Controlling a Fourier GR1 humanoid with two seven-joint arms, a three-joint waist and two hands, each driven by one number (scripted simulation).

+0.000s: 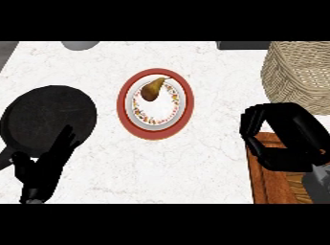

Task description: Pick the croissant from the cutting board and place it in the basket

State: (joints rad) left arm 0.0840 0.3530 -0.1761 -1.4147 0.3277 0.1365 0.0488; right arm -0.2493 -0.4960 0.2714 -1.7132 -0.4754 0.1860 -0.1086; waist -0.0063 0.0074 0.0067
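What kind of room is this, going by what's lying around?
Most likely a kitchen counter: a white marbled worktop carries a black frying pan, a red-rimmed plate holding a pear, a wooden cutting board and a wicker basket.

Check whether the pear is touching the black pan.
Apart. The head view shows the pear lying on the red-rimmed plate, with bare white counter between that plate and the black pan to its left.

Right hand [289,136] curled over cutting board [265,184], basket [305,76] behind, pear [152,89] on plate [155,104]
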